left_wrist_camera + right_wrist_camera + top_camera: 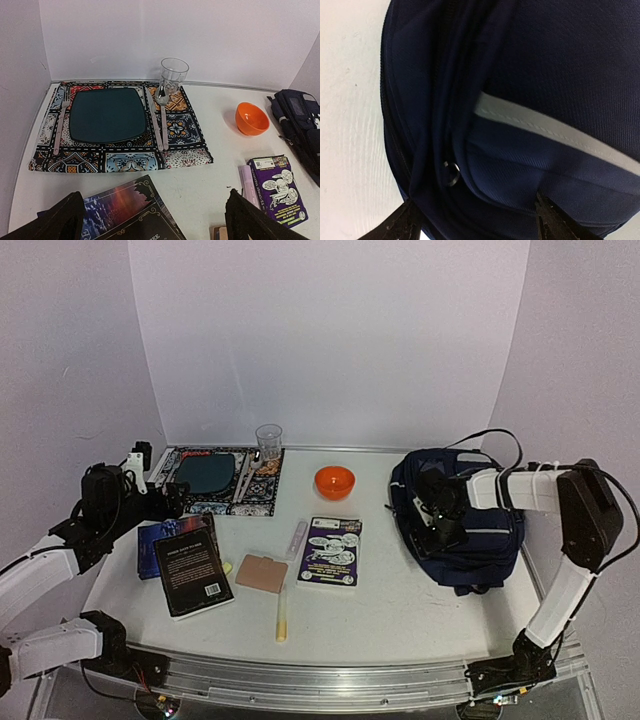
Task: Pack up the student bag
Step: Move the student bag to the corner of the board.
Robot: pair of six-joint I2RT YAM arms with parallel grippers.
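The student bag, navy with a thin white stripe, lies at the table's right side. My right gripper is pressed down on its top left part. In the right wrist view the bag fills the frame; the right gripper stands open, one finger on each side of a bulging fold, with a small metal zip ring between them. My left gripper is open at the front left edge of the placemat, holding nothing.
On the table lie a dark book on a blue one, a purple booklet, a tan pad, a yellow marker and a lilac pen. An orange bowl and a placemat with plate, cutlery and glass sit behind.
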